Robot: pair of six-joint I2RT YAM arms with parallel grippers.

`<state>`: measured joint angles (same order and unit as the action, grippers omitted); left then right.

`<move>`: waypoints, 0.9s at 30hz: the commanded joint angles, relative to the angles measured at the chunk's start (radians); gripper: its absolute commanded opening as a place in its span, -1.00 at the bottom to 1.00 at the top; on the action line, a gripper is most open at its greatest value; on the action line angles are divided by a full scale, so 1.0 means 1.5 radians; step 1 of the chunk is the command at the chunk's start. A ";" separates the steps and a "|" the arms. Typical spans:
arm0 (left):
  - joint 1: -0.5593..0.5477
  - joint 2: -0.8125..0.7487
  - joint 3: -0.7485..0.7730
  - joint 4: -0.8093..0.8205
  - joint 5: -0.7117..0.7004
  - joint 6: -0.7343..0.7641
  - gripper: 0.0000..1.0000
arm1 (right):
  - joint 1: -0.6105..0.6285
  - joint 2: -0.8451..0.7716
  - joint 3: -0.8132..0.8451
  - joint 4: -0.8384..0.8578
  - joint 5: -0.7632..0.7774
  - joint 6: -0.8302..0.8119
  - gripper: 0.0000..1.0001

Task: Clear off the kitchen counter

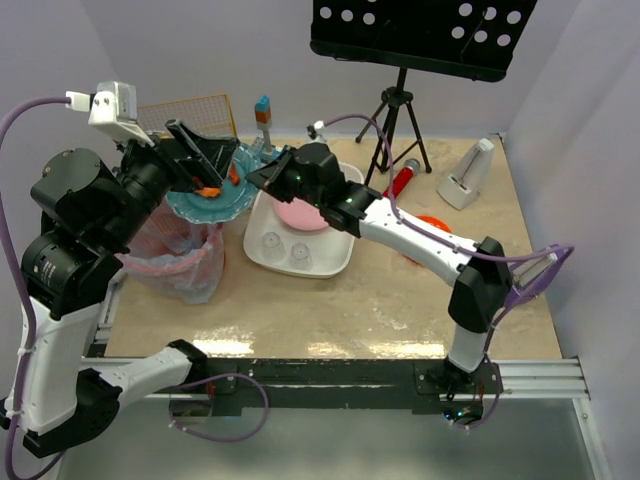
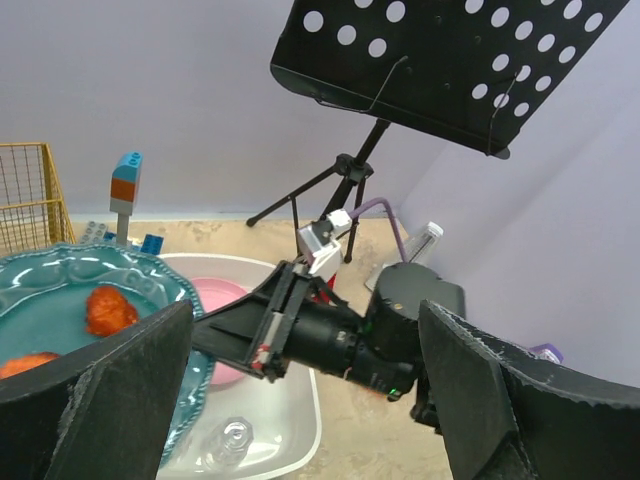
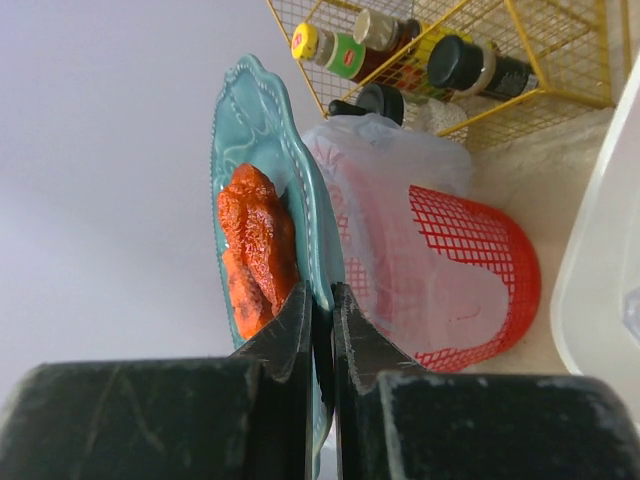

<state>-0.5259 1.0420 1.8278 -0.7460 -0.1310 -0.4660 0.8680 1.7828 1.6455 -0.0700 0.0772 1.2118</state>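
Teal plate (image 3: 250, 130) carries orange food pieces (image 3: 258, 240)

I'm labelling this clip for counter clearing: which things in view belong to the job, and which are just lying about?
Job: teal plate, pinched by the right gripper; orange food scraps on it; lined red bin; white tub; kitchen counter.
Lying about: music stand; red bottle; spice jars.
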 commanded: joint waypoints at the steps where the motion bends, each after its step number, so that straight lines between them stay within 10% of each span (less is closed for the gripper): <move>1: 0.002 -0.014 0.011 -0.011 -0.015 -0.016 0.95 | 0.033 0.014 0.132 0.121 0.057 0.039 -1.00; 27: 0.001 -0.062 -0.040 -0.005 -0.031 -0.010 0.96 | 0.111 0.179 0.377 0.099 0.190 -0.345 -1.00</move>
<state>-0.5259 0.9588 1.7763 -0.7914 -0.1726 -0.4725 1.0027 2.1029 2.0922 -0.1715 0.3153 0.7841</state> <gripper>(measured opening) 0.979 0.063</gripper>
